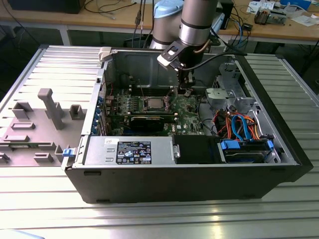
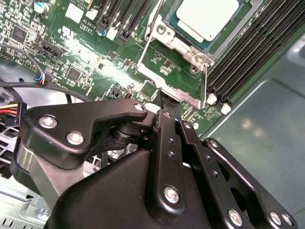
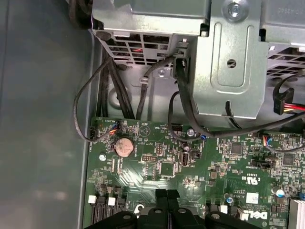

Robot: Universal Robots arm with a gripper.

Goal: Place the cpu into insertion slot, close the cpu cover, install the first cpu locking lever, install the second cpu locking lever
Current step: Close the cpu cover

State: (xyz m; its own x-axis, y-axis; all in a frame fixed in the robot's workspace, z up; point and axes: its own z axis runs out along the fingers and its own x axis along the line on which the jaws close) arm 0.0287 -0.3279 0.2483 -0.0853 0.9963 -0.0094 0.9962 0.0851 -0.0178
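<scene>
The cpu (image 1: pixel 153 103) lies flat in its socket on the motherboard (image 1: pixel 187 107) inside the open computer case; its grey-silver face (image 2: pixel 208 16) is also in the second wrist view. The cpu cover (image 2: pixel 183 45), a silvery frame, lies down around it. Thin wire locking levers (image 2: pixel 145 45) (image 2: pixel 206 83) run along two sides of the socket. My gripper (image 1: pixel 184 92) hangs just to the exterior view's right of the socket. Its black fingers are pressed together, shut, with the tip (image 2: pixel 167 102) right at the lever bar along the socket's edge. The joined fingers (image 3: pixel 161 205) hold nothing visible.
A metal drive cage (image 1: pixel 224 94) and a bundle of coloured cables (image 1: pixel 239 124) sit close on the exterior view's right. The power supply (image 1: pixel 134 149) and a blue-tabbed drive bay (image 1: pixel 246 149) line the near wall. Memory slots (image 2: pixel 257 43) flank the socket. A grey fixture (image 1: pixel 50 109) stands outside the case.
</scene>
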